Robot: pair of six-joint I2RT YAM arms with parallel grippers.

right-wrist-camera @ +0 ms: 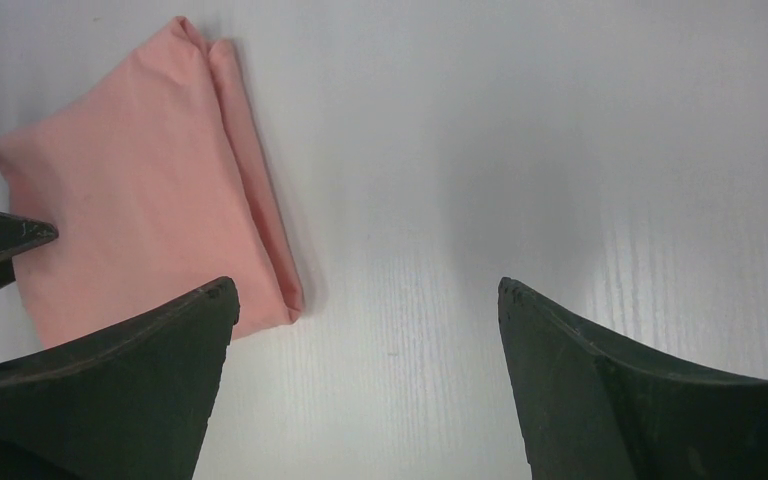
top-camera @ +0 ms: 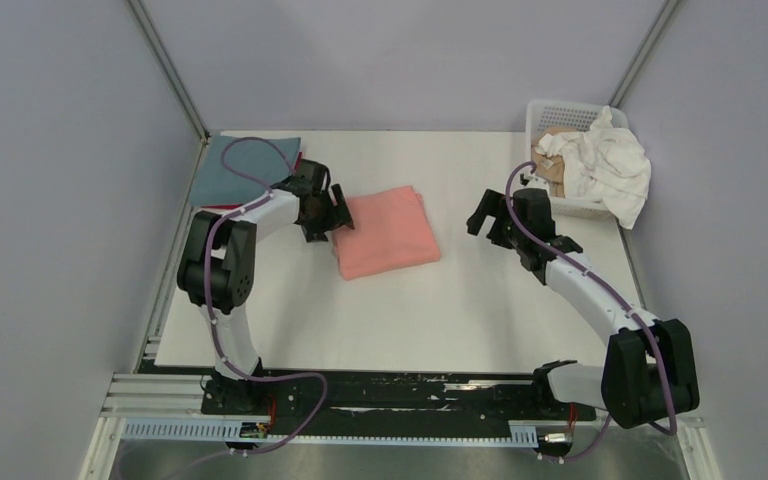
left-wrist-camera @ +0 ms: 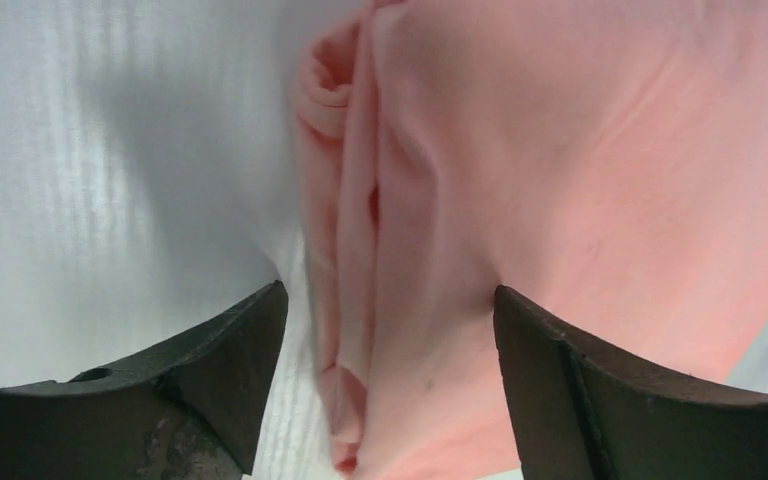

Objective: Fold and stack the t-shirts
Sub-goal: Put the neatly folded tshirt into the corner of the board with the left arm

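Note:
A folded salmon pink t-shirt [top-camera: 388, 232] lies flat in the middle of the table. My left gripper [top-camera: 335, 215] is open at its left edge, with the folded edge of the pink t-shirt [left-wrist-camera: 390, 300] between the jaws. My right gripper [top-camera: 485, 220] is open and empty over bare table to the right of the pink t-shirt [right-wrist-camera: 140, 190]. A folded grey-blue t-shirt [top-camera: 235, 165] lies at the far left on top of a red t-shirt [top-camera: 222, 207], of which only an edge shows. A white t-shirt [top-camera: 610, 165] and a tan t-shirt [top-camera: 558, 172] are in the basket.
The white plastic lattice basket [top-camera: 552, 112] stands at the far right corner, with the white t-shirt hanging over its right rim. Grey walls enclose the table on the left, back and right. The tip of the left gripper shows at the left edge of the right wrist view [right-wrist-camera: 0, 245].

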